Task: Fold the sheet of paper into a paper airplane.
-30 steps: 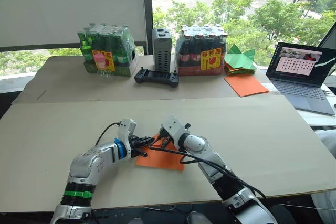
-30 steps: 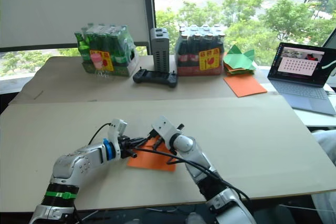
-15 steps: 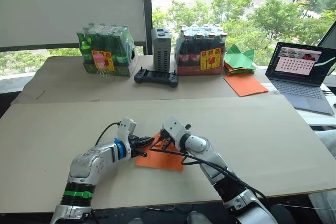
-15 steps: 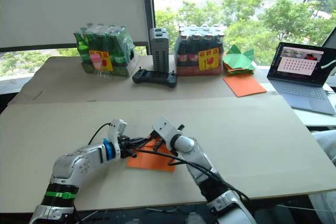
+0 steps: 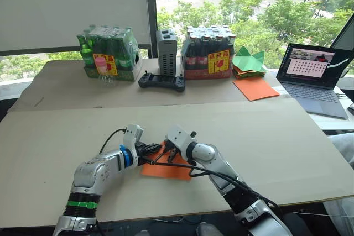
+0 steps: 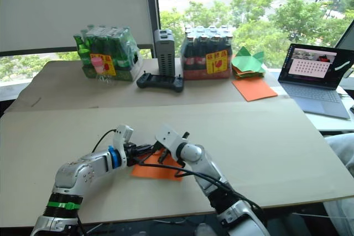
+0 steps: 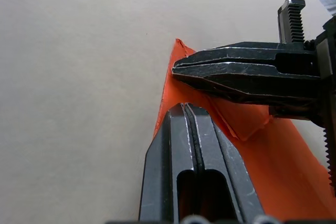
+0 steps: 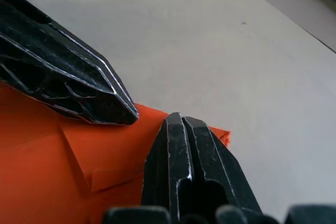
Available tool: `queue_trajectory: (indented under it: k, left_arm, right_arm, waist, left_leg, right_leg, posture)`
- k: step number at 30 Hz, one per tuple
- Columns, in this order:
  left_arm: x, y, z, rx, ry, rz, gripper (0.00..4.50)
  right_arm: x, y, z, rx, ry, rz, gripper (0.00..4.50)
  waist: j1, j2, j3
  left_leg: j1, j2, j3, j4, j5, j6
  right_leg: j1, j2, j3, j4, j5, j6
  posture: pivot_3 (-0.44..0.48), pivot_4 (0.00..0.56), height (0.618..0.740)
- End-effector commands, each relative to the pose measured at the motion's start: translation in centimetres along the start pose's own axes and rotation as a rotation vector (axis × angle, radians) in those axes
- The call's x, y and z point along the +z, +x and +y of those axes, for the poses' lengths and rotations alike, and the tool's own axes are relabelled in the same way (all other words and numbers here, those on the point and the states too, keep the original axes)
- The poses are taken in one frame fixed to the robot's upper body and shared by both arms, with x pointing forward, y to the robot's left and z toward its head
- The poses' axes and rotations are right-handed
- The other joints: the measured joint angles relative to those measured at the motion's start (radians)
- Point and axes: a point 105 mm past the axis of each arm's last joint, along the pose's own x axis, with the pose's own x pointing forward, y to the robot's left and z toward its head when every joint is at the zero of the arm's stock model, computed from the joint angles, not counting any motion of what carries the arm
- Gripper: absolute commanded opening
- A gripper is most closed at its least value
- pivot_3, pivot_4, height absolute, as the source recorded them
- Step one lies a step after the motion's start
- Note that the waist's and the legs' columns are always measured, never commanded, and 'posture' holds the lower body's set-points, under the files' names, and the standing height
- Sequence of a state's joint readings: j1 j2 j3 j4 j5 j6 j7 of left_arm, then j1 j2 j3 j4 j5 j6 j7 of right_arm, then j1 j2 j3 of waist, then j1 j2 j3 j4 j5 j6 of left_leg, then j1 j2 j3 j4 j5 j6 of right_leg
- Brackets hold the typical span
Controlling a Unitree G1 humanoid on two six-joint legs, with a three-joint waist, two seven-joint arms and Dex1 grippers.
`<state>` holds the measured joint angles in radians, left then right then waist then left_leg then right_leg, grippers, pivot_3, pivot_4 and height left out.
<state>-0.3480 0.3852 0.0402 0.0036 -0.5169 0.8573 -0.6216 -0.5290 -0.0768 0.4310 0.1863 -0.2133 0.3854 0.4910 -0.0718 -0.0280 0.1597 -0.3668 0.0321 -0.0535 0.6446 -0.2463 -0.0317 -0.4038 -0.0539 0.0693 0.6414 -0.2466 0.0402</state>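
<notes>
Sheet of paper point(image 5: 168, 168), orange and partly folded, lying on the bench point(image 5: 265, 142) well in front of the black handheld controller point(image 5: 161, 82). Left claw point(image 7: 185, 109) and right claw point(image 8: 176, 120), each with fingers pressed together, meet tip to tip on the sheet's corner nearest the controller, where a small flap is turned over.

Two closed grippers meet over a folded sheet at the near middle of the table.

The creased orange sheet of paper point(image 5: 166, 168) lies on the tan cardboard-covered table point(image 5: 276, 142); the left gripper point(image 5: 156, 150) and the right gripper point(image 5: 166, 156) press on its far-left corner, tips almost touching. Behind stand a green bottle pack point(image 5: 108, 53), a grey box point(image 5: 166, 52) and a dark bottle pack point(image 5: 208, 52), a black controller point(image 5: 161, 82) before the box. Right: green paper shapes point(image 5: 250, 62), a flat orange sheet point(image 5: 255, 88), an open laptop point(image 5: 314, 78).
</notes>
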Motion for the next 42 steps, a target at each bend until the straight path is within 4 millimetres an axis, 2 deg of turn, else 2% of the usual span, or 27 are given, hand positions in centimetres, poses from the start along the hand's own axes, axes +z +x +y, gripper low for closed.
queue_trajectory:
  k: [1,7,15,27,42]
  left_arm:
    - [-0.7,0.1,-0.1,0.009,-0.011,0.027,0.04]
    - [-0.5,-0.1,0.1,0.018,-0.019,0.018,0.04]
    - [-0.4,-0.8,0.8,0.038,-0.018,0.021,0.04]
    - [-0.6,-0.9,0.7,0.039,-0.019,0.025,0.04]
    - [-0.6,-1.0,0.9,0.045,-0.017,0.029,0.04]
  right_arm:
    - [-3.1,0.4,3.5,0.124,0.036,0.12,0.0]
    - [-3.8,0.1,3.0,0.1,0.032,0.145,0.0]
    - [-4.7,-0.2,1.4,0.02,0.039,0.175,0.0]
    - [-6.2,-0.4,-0.4,-0.076,0.029,0.243,0.0]
    - [-7.0,-1.9,0.3,-0.021,0.029,0.257,0.0]
  waist:
    - [0.0,0.0,0.0]
    - [0.0,0.0,0.0]
    - [0.001,0.0,0.0]
    - [0.003,0.0,0.0]
    - [0.016,0.0,0.0]
  left_leg:
    - [0.0,0.0,0.0,0.0,0.0,0.0]
    - [0.0,0.0,0.0,0.0,0.0,0.0]
    - [0.0,0.0,0.0,0.0,0.0,0.0]
    - [0.001,0.0,0.0,0.0,0.0,0.0]
    - [0.0,-0.001,0.0,0.0,0.0,0.0]
  right_leg:
    - [0.0,0.0,0.0,0.0,-0.001,0.001]
    - [0.0,0.0,0.0,0.0,-0.001,0.002]
    - [0.0,0.0,0.0,0.0,-0.001,0.002]
    - [0.0,0.0,0.0,0.0,-0.001,0.002]
    - [0.001,-0.001,0.0,-0.001,-0.001,0.002]
  posture:
    - [0.0,0.15,0.74]
    - [0.0,0.15,0.74]
    - [0.0,0.15,0.74]
    - [0.0,0.15,0.74]
    - [0.0,0.15,0.74]
